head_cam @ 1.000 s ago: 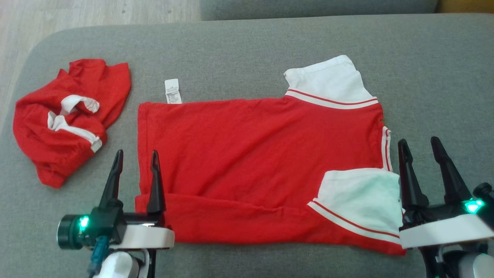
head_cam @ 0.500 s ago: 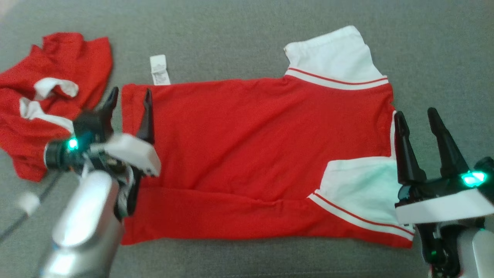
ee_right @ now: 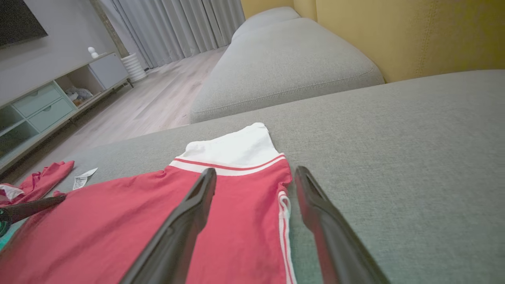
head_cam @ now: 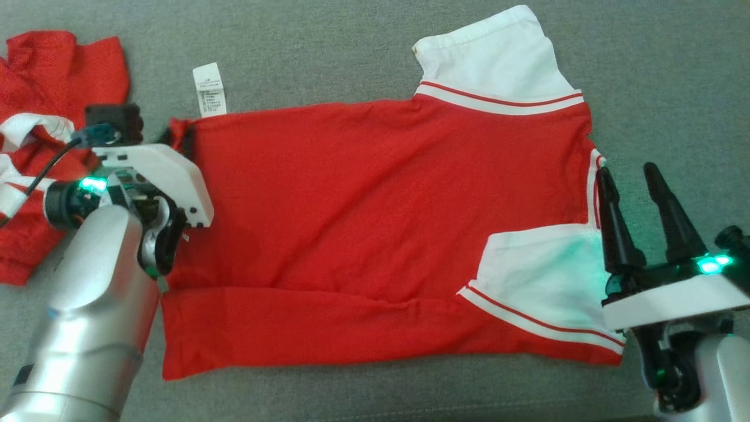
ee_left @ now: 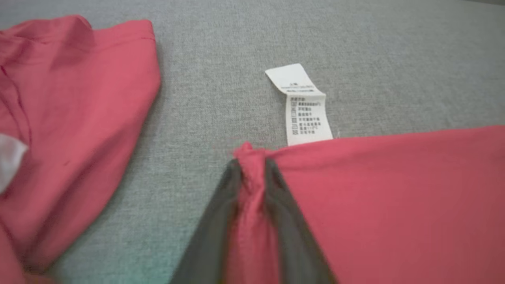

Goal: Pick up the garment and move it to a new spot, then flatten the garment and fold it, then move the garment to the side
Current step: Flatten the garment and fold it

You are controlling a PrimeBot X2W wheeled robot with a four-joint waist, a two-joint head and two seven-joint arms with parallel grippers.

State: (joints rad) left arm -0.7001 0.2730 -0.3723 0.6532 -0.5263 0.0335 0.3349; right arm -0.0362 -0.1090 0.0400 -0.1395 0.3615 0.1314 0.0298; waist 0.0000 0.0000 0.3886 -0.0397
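Note:
The garment (head_cam: 363,205), a red shirt with white sleeves, lies spread flat on the grey sofa cushion (head_cam: 328,47). Its white care label (head_cam: 209,89) sticks out at the far left corner. My left gripper (head_cam: 179,135) is at that corner. In the left wrist view the two dark fingers of the left gripper (ee_left: 252,163) pinch a bunched bit of the red hem, just below the label (ee_left: 303,106). My right gripper (head_cam: 626,170) stands open at the shirt's right edge, beside the near white sleeve (head_cam: 539,275). In the right wrist view the right gripper (ee_right: 255,173) hovers over the striped edge with nothing between its fingers.
A second red garment (head_cam: 35,117) lies crumpled at the far left, close to my left arm. The right wrist view shows another grey cushion (ee_right: 284,67), a yellow backrest (ee_right: 394,31), wooden floor (ee_right: 150,106) and a low cabinet (ee_right: 47,102) beyond.
The head camera has tilted down. My left arm has reached forward from the near hem to the shirt's far left corner and closed its fingers on the fabric. The right gripper has moved down a little.

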